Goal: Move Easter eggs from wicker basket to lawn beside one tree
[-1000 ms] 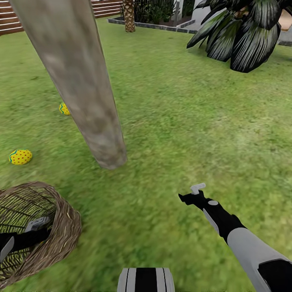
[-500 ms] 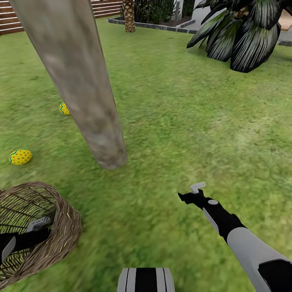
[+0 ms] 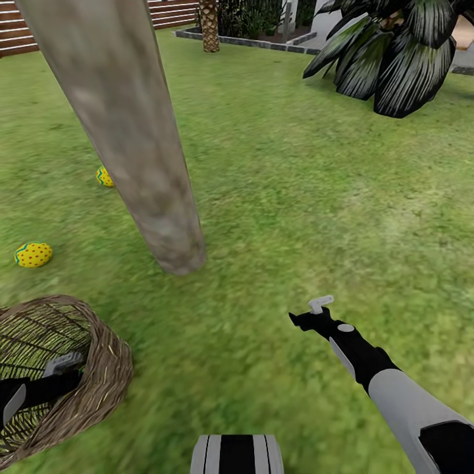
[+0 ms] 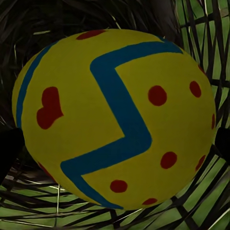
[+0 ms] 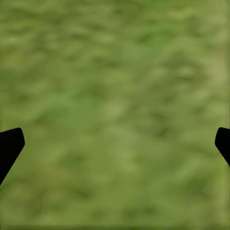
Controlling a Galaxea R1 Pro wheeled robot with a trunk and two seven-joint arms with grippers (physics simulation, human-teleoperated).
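A third Easter egg (image 4: 115, 120), yellow with red dots and a blue zigzag, lies inside the wicker basket (image 3: 105, 375) at the near left of the lawn (image 3: 296, 197). My left gripper (image 4: 115, 148) reaches into the basket and stands open, one dark fingertip (image 4: 7, 148) on each side of the egg. Two more eggs lie on the grass: one (image 3: 33, 255) left of the tree (image 3: 151, 184), the other (image 3: 103, 176) half hidden behind its trunk. My right gripper (image 3: 309, 317) hovers open over bare grass, right of the trunk.
A large dark broad-leaved plant (image 3: 395, 59) stands at the far right. A slatted wooden fence (image 3: 20, 29) and a palm trunk (image 3: 210, 26) line the back. Open grass stretches between the tree and the plant.
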